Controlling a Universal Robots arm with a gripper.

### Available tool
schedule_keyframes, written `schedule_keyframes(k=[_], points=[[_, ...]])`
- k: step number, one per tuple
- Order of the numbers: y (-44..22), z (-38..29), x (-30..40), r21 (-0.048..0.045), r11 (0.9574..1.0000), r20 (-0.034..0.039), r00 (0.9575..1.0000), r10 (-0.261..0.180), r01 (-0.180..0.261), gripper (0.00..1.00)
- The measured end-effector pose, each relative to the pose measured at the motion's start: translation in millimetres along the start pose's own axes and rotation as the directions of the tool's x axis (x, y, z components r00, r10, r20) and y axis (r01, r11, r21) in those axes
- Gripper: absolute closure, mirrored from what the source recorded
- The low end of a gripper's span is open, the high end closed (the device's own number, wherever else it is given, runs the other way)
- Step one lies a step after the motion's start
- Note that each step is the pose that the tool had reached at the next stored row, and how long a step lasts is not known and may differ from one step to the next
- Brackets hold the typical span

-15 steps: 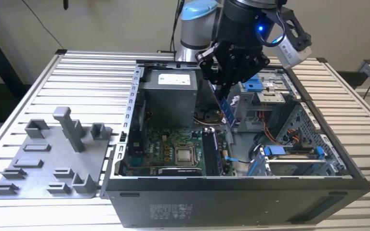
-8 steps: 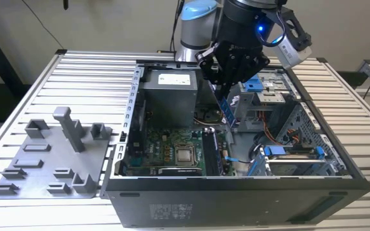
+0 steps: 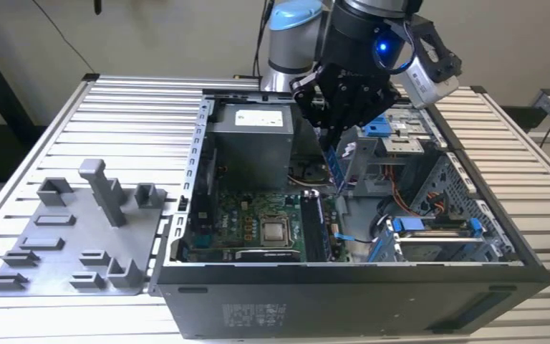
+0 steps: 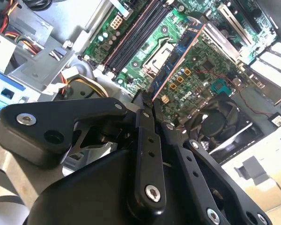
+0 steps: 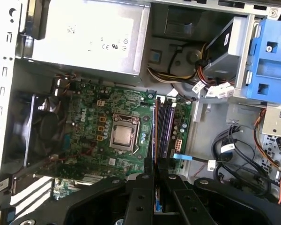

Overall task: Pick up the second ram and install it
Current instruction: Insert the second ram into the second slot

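One end effector (image 3: pixel 331 135) clamped on second ram (image 3: pixel 334 168) | open case (image 3: pixel 351 301) holds motherboard (image 3: pixel 246 215)

The arm's gripper (image 3: pixel 332 127) is hanging over the open computer case (image 3: pixel 351 290), its fingers pinching the top of the second ram (image 3: pixel 335 166). The stick is hanging upright, its lower end pointing down into the case, near the far end of the memory slots (image 3: pixel 315 228) that are running alongside the motherboard (image 3: pixel 241 215). The grey power supply (image 3: pixel 251 140) is sitting just to the exterior view's left of the gripper. The grey fixture plate (image 3: pixel 65 251) is lying on the slatted table (image 3: pixel 132 115), beside the case on the exterior view's left.
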State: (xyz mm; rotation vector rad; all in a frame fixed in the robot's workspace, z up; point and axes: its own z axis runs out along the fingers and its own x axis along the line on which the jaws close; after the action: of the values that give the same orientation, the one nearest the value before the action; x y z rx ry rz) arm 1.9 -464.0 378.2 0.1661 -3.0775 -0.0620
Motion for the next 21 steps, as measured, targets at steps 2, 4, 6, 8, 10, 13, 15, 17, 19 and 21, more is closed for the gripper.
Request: schedule_keyframes(k=[2,4,6,8,10,13,15,17,19,21], points=[[-0.1,1.7,-0.1,0.0003,0.9998,0.0023,0.9998,0.021,-0.021,0.86],[-0.1,3.2,-0.2,0.0007,0.9993,0.0053,0.9993,0.037,-0.037,0.86],[-0.2,3.8,-0.3,0.0008,0.9991,0.0081,0.9991,0.042,-0.042,0.86],[-0.2,3.8,-0.3,0.0008,0.9991,0.0083,0.9991,0.042,-0.042,0.86],[-0.2,3.9,-0.2,0.0007,0.9991,0.0085,0.9991,0.042,-0.042,0.86],[-0.1,4.5,-0.3,0.0006,0.9991,0.0090,0.9990,0.043,-0.043,0.86],[-0.2,5.5,-0.3,0.0019,0.9990,0.0103,0.9990,0.044,-0.044,0.86],[-0.3,6.9,-0.4,0.0021,0.9989,0.0121,0.9989,0.046,-0.046,0.86],[-0.4,8.6,-0.5,0.0025,0.9987,0.0137,0.9986,0.051,-0.051,0.86],[-0.4,10.7,-0.6,0.0034,0.9983,0.0152,0.9982,0.059,-0.059,0.86]])
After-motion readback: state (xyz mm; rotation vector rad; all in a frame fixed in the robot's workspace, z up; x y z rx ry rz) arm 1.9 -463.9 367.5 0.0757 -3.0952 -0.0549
